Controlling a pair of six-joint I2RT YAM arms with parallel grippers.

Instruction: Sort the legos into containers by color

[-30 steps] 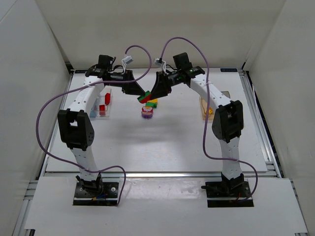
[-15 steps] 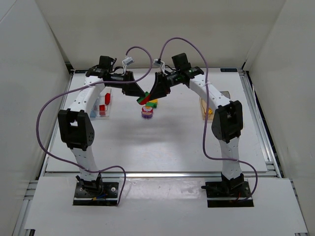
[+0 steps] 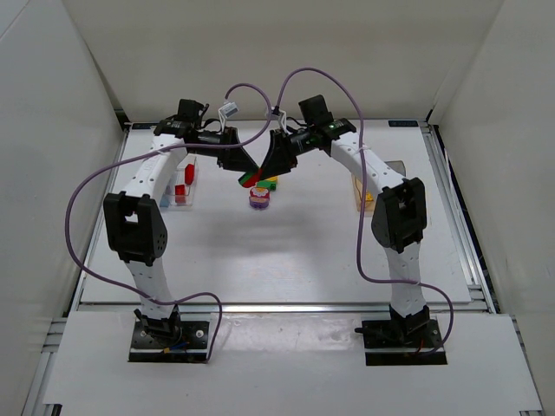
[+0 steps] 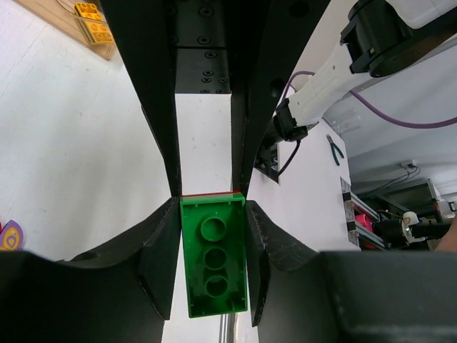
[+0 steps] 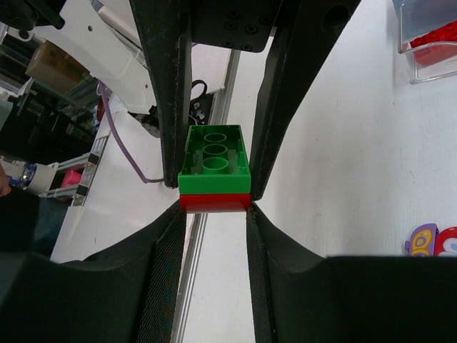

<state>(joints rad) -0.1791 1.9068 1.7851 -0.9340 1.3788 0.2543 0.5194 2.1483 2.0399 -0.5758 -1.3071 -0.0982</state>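
Note:
A green brick (image 4: 212,257) stacked on a red brick (image 5: 214,202) hangs in the air over the table's middle (image 3: 252,178). My left gripper (image 4: 212,246) is shut on the green brick's sides. My right gripper (image 5: 214,205) is shut on the red brick from the opposite side. The two grippers (image 3: 246,173) (image 3: 261,173) meet nose to nose. Below them lie a purple brick (image 3: 258,199) and a yellow and green stack (image 3: 269,183). A clear bin (image 3: 183,185) on the left holds red bricks. An orange bin (image 3: 362,192) on the right holds yellow bricks.
A dark grey bin (image 3: 396,165) stands behind the orange bin. The orange bin also shows in the left wrist view (image 4: 78,28), the clear bin in the right wrist view (image 5: 427,43). Purple cables arch over both arms. White walls enclose the table.
Both grippers stay clamped on the joined red and green stack. The wrists have shifted slightly to the front; the stack still looks joined.

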